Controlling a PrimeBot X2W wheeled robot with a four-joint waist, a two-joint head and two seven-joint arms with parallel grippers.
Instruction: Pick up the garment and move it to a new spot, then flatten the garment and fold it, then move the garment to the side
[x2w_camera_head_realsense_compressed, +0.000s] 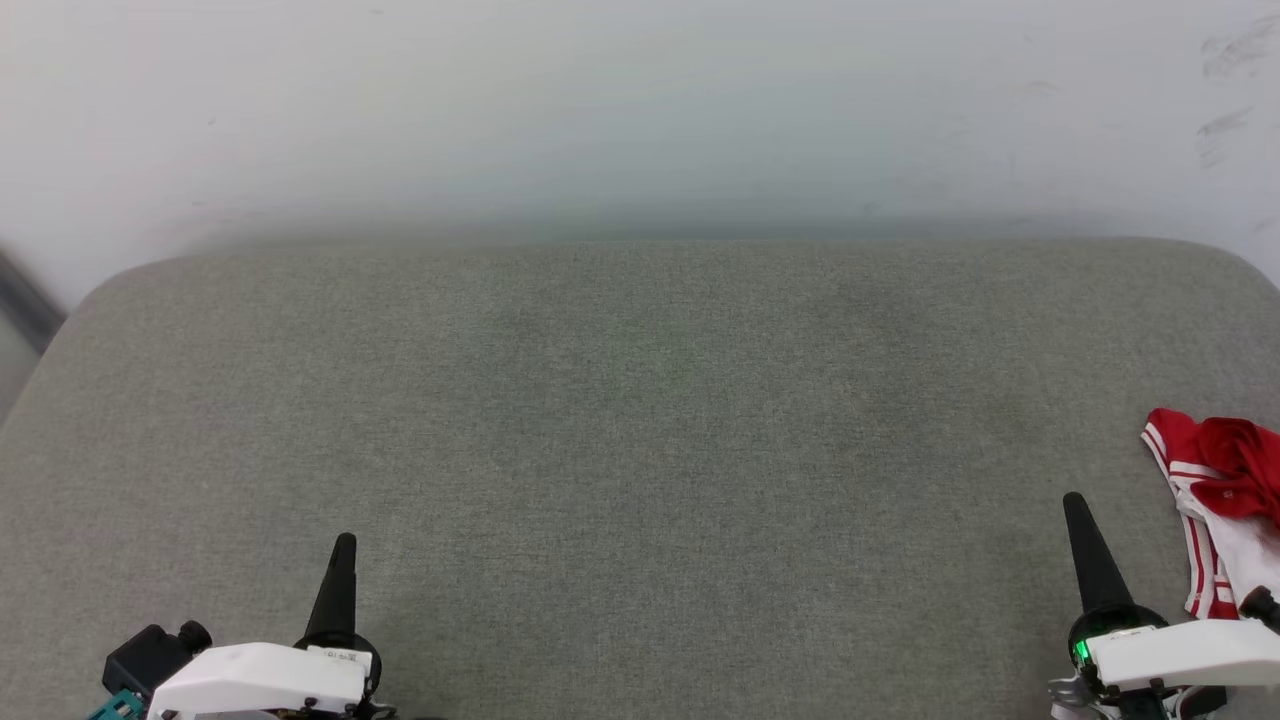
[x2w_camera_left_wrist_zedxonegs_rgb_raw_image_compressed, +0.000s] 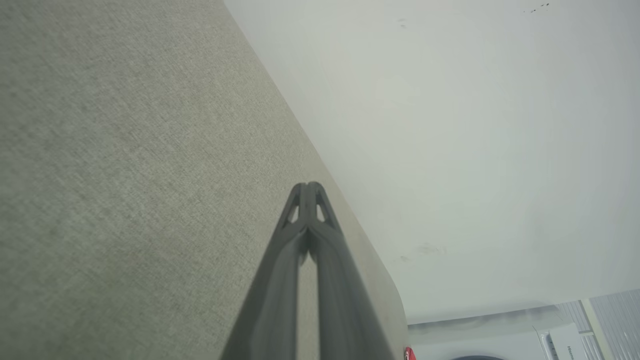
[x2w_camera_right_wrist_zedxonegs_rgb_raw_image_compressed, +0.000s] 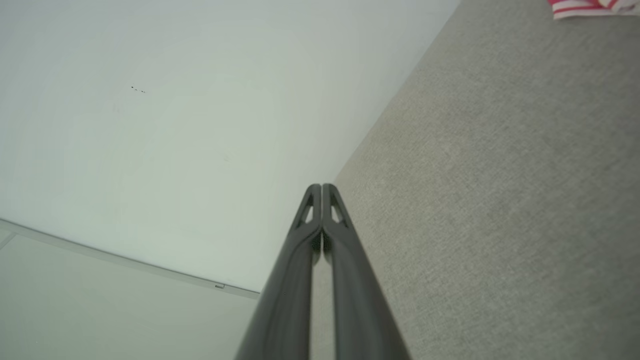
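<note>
The grey cushion (x2w_camera_head_realsense_compressed: 640, 450) lies open across its middle; the crumpled garment (x2w_camera_head_realsense_compressed: 1225, 510) occupies its right edge.

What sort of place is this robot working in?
Probably an indoor test room: a broad grey fabric-covered surface against a plain white wall, with a crumpled red-and-white garment at its right edge.

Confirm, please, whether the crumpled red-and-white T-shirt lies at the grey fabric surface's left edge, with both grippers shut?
No: the head view shows the T-shirt crumpled at the grey fabric surface's right edge, beside the right gripper. That and the left gripper are indeed shut.
</note>
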